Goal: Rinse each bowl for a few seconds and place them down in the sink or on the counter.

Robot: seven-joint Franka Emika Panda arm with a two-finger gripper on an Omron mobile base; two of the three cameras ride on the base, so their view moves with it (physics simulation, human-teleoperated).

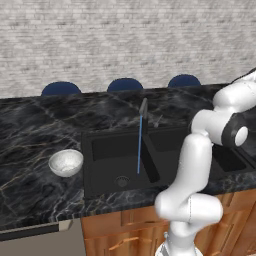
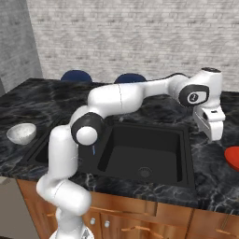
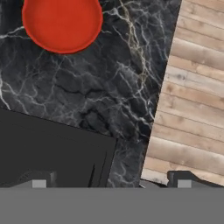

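Observation:
A small white bowl with a speckled inside sits upright on the black marble counter, left of the black double sink. In the right base view the same bowl is at the far left. A thin stream of water falls from the dark faucet into the left basin. My gripper hangs open and empty over the counter, right of the sink. In the hand view the gripper looks down at a red round bowl-like dish on the counter ahead of it.
The red dish lies near the counter's right end. Beyond the counter's edge is wooden floor. Three blue stool backs stand behind the counter, before a brick wall. My arm spans across the right basin.

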